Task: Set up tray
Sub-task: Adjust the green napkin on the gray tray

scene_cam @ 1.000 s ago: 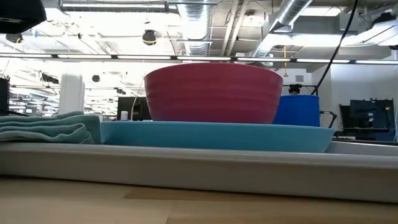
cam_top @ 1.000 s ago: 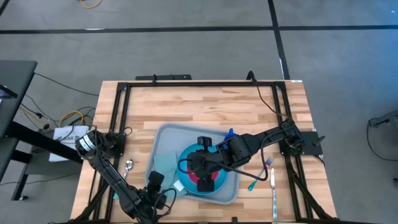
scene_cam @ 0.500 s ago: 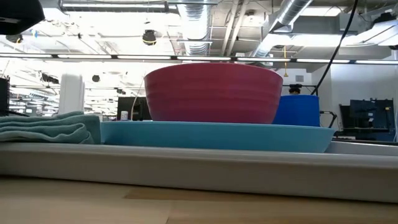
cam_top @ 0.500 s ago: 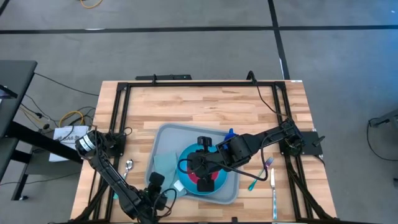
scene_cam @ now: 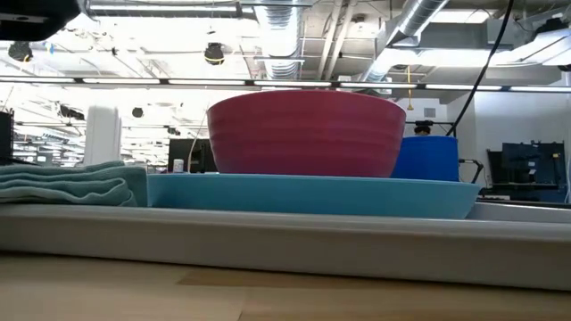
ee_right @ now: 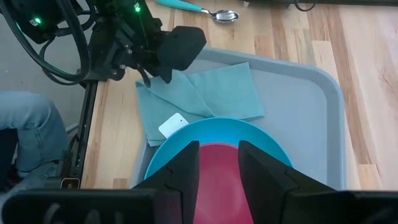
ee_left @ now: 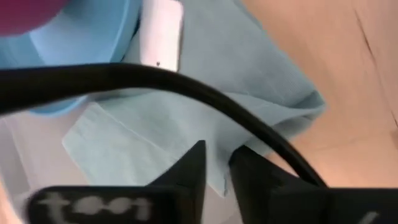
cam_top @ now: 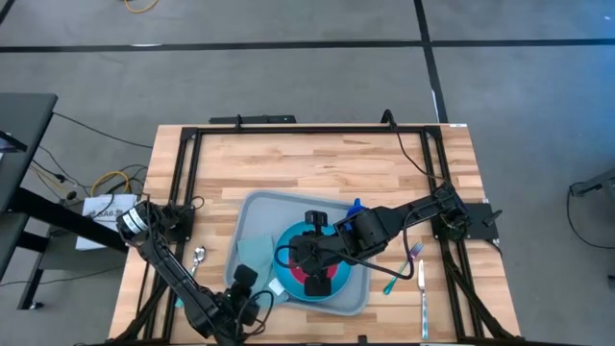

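Observation:
The grey-blue tray [cam_top: 259, 207] lies on the wooden table. On it sits a round blue plate [cam_top: 286, 237], and a dark pink bowl [scene_cam: 303, 134] stands on the plate. A light-teal folded napkin [ee_right: 211, 93] lies on the tray's left part, its near-left corner over the rim. My left gripper [ee_left: 217, 165] is down at that corner, its fingers nearly together. My right gripper [ee_right: 219, 155] hovers above the bowl with a narrow gap between its fingers, touching nothing. My left gripper has the napkin's near-left corner [ee_left: 214, 186] between its two fingers, coming from above and from the table's near left. The fingers hide the place of contact itself. The rest of the napkin lies slack on the tray, and part of it is tucked under the plate's edge.
A spoon [cam_top: 199, 256] lies on the table left of the tray. A teal-handled fork [cam_top: 399, 271] and a knife [cam_top: 423, 300] lie to its right. A blue cup [scene_cam: 426, 159] stands at the tray's far right. A person's leg [ee_right: 31, 124] shows beyond the table's edge.
In the low view the dark part of my left arm at the upper left has drawn upward. The napkin's end beside the plate has crept a little toward the plate. My right gripper, the bowl and the plate have kept still.

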You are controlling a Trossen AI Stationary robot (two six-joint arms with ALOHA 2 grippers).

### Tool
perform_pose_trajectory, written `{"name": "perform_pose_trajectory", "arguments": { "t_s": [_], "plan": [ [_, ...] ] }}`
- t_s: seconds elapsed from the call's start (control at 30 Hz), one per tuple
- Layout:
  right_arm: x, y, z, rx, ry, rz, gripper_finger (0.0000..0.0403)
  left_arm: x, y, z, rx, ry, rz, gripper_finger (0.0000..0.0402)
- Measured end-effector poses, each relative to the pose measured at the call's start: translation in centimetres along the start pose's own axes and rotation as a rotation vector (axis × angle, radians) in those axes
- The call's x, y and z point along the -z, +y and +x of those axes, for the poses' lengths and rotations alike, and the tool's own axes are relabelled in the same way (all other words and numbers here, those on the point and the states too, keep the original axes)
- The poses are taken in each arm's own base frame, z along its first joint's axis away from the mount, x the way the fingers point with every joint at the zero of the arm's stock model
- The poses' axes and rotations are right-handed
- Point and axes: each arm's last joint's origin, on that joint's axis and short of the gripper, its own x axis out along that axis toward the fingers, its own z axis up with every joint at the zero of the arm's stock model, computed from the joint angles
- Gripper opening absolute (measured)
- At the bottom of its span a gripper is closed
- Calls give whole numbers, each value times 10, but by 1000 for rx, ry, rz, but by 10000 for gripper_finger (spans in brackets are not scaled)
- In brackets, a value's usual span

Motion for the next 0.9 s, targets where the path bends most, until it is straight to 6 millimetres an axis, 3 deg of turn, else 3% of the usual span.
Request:
{"name": "perform_pose_trajectory", "arguments": {
  "t_s": [0.1,0.2,0.37,0.57,0.67,0.8,0.9],
  "plan": [
    [0,0,0,0,0,0,102,0,0,-1,5,0,85,10],
    [0,0,0,0,0,0,102,-3,-3,-5,6,-24,293,3],
    [0,0,0,0,0,0,102,-11,-8,-21,-89,-93,820,1],
    [0,0,0,0,1,-1,102,-18,-2,-28,-282,-85,1066,0],
    [0,0,0,0,1,-1,102,-20,2,-25,-272,-57,1209,0],
    [0,0,0,0,1,-1,102,-24,0,-6,-254,22,1405,0],
    [0,0,0,0,1,0,102,-27,-4,7,-333,102,1578,0]
  ]
}}
